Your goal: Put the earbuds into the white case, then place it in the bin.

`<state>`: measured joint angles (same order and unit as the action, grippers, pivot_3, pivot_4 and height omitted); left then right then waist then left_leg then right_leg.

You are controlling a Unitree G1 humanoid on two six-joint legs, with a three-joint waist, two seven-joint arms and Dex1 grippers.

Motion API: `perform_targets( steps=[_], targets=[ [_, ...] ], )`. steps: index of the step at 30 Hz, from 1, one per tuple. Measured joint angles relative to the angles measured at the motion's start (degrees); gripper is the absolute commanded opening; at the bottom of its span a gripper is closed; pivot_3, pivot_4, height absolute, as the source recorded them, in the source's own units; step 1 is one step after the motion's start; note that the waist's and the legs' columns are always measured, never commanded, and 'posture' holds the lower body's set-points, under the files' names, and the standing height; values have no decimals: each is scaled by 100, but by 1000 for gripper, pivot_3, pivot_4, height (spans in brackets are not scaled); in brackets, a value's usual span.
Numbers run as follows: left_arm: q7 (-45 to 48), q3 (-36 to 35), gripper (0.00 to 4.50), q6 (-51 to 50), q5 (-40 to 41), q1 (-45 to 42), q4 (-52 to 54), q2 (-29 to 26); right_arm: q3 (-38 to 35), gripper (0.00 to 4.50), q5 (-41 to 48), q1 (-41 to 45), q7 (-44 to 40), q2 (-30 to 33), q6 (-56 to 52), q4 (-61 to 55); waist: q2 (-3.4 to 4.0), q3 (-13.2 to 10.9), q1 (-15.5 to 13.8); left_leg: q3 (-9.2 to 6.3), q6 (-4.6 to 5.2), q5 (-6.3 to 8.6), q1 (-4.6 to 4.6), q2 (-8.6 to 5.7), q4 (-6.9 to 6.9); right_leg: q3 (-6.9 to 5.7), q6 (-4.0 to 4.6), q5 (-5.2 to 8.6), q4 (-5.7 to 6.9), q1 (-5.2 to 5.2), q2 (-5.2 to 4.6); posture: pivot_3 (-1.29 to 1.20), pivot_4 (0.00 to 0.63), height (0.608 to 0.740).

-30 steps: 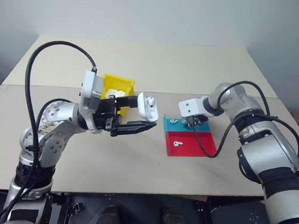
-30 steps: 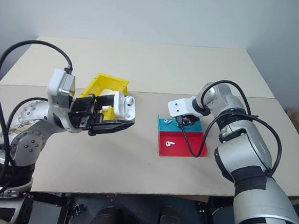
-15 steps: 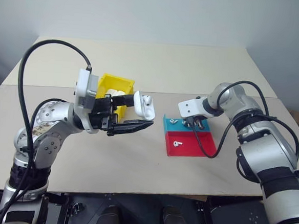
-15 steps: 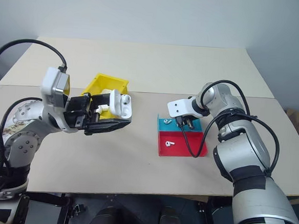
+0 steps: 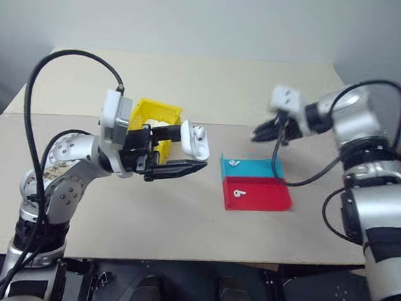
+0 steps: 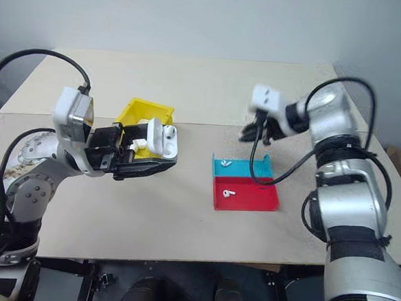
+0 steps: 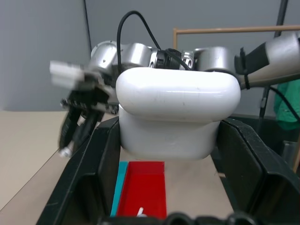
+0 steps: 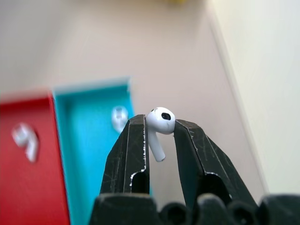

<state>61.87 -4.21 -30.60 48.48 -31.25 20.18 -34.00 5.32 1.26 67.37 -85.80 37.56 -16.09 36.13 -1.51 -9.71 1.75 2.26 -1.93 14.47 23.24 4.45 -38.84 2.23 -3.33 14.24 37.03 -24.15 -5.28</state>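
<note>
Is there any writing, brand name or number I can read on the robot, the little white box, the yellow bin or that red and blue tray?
No readable text anywhere.
White case: plain, no logo or lettering.
Yellow bin: no label.
Red and blue tray: no markings.
Earbud between the right gripper's fingers: plain white.
Left arm, near its base: faint specks, too small to read as text.

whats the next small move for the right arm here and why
Probably carry the right end effector across toward the white case. It already pinches one earbud between its fingers, lifted above the tray, while the left end effector holds the case up with its lid open beside the yellow bin. Two more earbuds lie on the tray.
</note>
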Motion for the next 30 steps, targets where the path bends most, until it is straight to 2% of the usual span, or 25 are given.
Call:
perform_targets(
  steps=[3,6,10,13,18,21,30],
  targets=[
    [42,46,2814,-7,10,-64,-103,26,-716,611,1037,-921,147,148,-1607,-1776,0,0,-85,2,0,0,1,-1,-7,2,0,0,2,-1,-2,0,150,740],
    [55,127,2814,-50,9,-168,-154,105,-1621,611,2313,-1571,760,92,-3255,-3319,0,0,-104,3,0,0,0,-2,-10,5,0,0,-5,-2,-1,0,150,740],
    [73,258,2814,-86,6,-334,-295,219,-2789,611,3852,-1751,1930,-384,-4715,-4743,1,0,-88,3,1,0,-7,-2,-7,8,0,0,-13,1,1,0,150,740],
    [84,364,2814,-89,-40,-483,-434,309,-3142,611,4720,-1767,2755,-726,-5349,-5366,1,0,-94,2,1,0,-6,-2,-7,8,0,0,-13,1,1,0,150,740],
    [72,555,2814,-54,-275,-896,-949,671,-3126,611,5681,-2039,3999,-1130,-5668,-6221,0,0,-114,-2,1,0,3,-4,-8,4,0,0,-13,2,-1,0,150,740],
    [100,581,2814,-36,-402,-1036,-1139,770,-3051,611,6030,-2263,4464,-1214,-5656,-6431,0,0,-104,-2,3,1,5,-4,-7,4,0,0,-8,1,-1,0,150,740],
    [314,625,2814,21,-566,-1124,-1348,880,-2603,611,6519,-2570,5196,-1147,-5232,-6594,0,0,-86,-2,4,1,1,-3,-7,6,0,0,-22,-1,0,0,150,740]
  ],
)
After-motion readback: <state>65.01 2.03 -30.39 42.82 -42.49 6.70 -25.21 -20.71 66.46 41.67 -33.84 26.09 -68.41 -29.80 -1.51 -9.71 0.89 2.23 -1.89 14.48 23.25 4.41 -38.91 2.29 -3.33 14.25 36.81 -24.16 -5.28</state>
